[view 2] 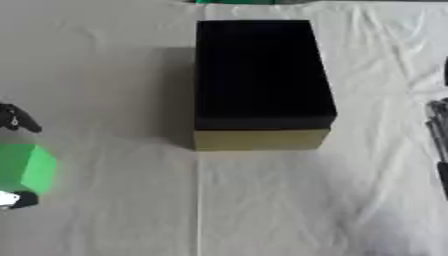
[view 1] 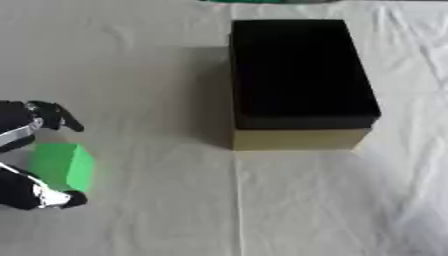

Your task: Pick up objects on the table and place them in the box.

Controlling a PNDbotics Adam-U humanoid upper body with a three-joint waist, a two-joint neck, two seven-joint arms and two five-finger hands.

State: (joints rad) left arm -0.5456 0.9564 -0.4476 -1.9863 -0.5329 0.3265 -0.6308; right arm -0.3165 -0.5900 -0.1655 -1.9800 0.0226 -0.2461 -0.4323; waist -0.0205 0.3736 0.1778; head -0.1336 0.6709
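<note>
A green block lies on the white cloth at the far left. My left hand comes in from the left edge and straddles the block: its fingers stand a little beyond the block's far side and its thumb is at the near corner. The hand is open, and I cannot tell whether the thumb touches the block. The box stands at the centre right, with a dark inside and a tan front wall. My right hand shows only at the right edge of the right eye view, fingers straight.
A white wrinkled cloth covers the table, with a seam running toward me from the box's front left corner. A strip of something green shows at the far edge. Bare cloth lies between the block and the box.
</note>
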